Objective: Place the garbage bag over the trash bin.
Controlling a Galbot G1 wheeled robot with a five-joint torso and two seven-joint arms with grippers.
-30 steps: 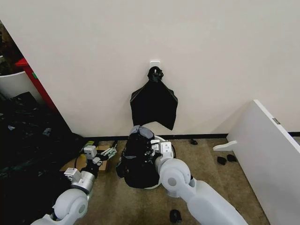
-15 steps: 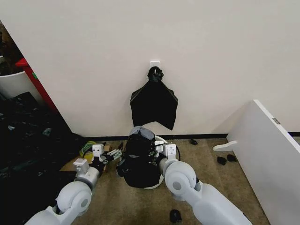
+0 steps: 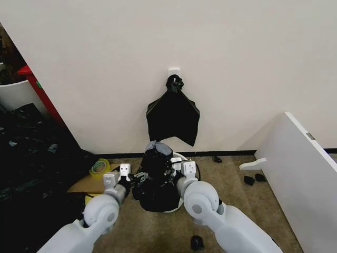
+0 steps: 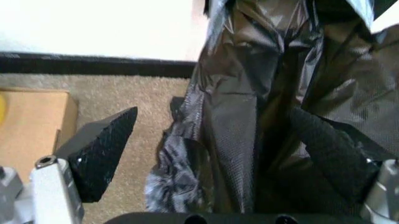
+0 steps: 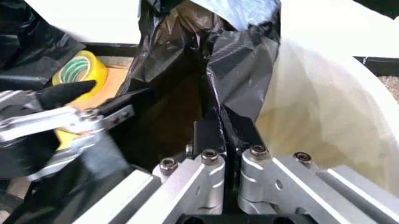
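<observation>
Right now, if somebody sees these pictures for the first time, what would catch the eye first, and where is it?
The glossy black garbage bag draped over the white trash bin near the wall, with the right gripper shut on a fold of it and the open left gripper straddling its other side. Above, a fan-shaped bunch of black bags hangs on the wall.

Carpeted floor at the foot of a white wall

The tan carpet floor carries the trash bin, draped in the garbage bag; to the robot's left lie a flat cardboard piece with a yellow-green tape roll, and small black scraps lie scattered to the right.
</observation>
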